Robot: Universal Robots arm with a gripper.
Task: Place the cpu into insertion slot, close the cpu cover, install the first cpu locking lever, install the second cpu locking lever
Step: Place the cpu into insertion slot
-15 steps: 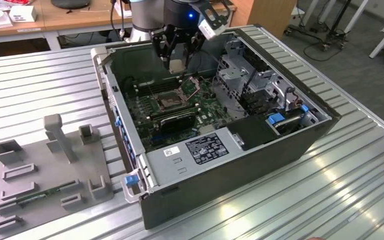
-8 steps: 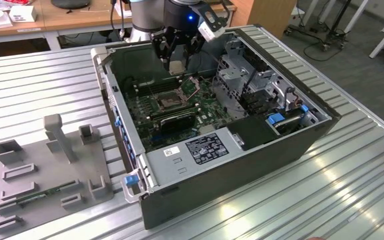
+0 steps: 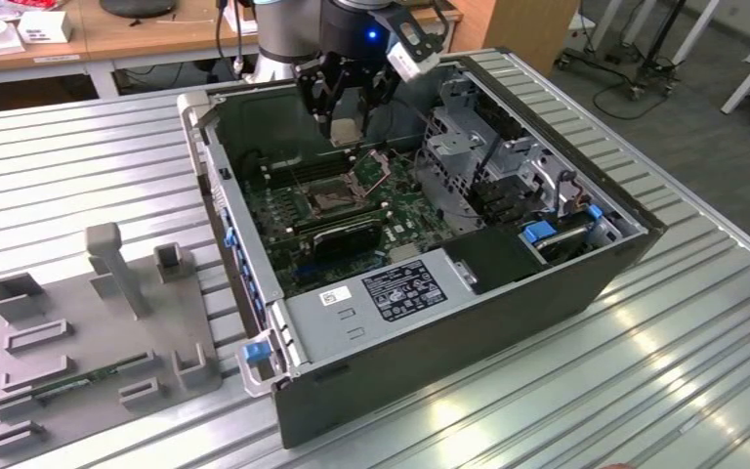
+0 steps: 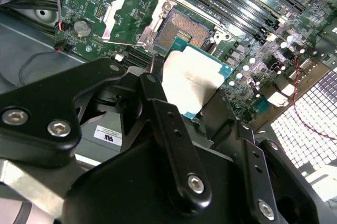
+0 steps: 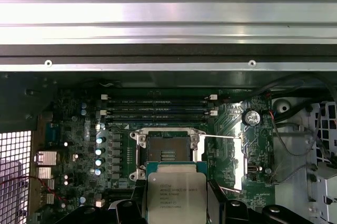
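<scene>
My gripper [image 3: 344,119] hangs inside the open computer case, shut on the cpu [image 3: 344,133]. The cpu [image 5: 176,192] is a thin square chip with a pale silvery face, pinched at two opposite edges by black fingers [image 5: 217,203]. It hovers above the green motherboard, apart from it and just off to one side of the insertion slot [image 5: 167,148]. The slot [image 4: 184,28] lies bare, dark centre showing inside a silvery rim. The cpu cover [image 4: 131,16], a silvery frame with a square window, is swung open beside the slot. In the exterior view the slot [image 3: 327,201] sits below and nearer than the gripper.
The black case [image 3: 479,322] lies on its side on a slatted metal table [image 3: 687,391]. A drive cage [image 3: 473,147] and power supply [image 3: 389,293] crowd the board. Long memory slots [image 5: 158,105] run beside the socket. A grey fixture [image 3: 89,342] stands on the exterior view's left.
</scene>
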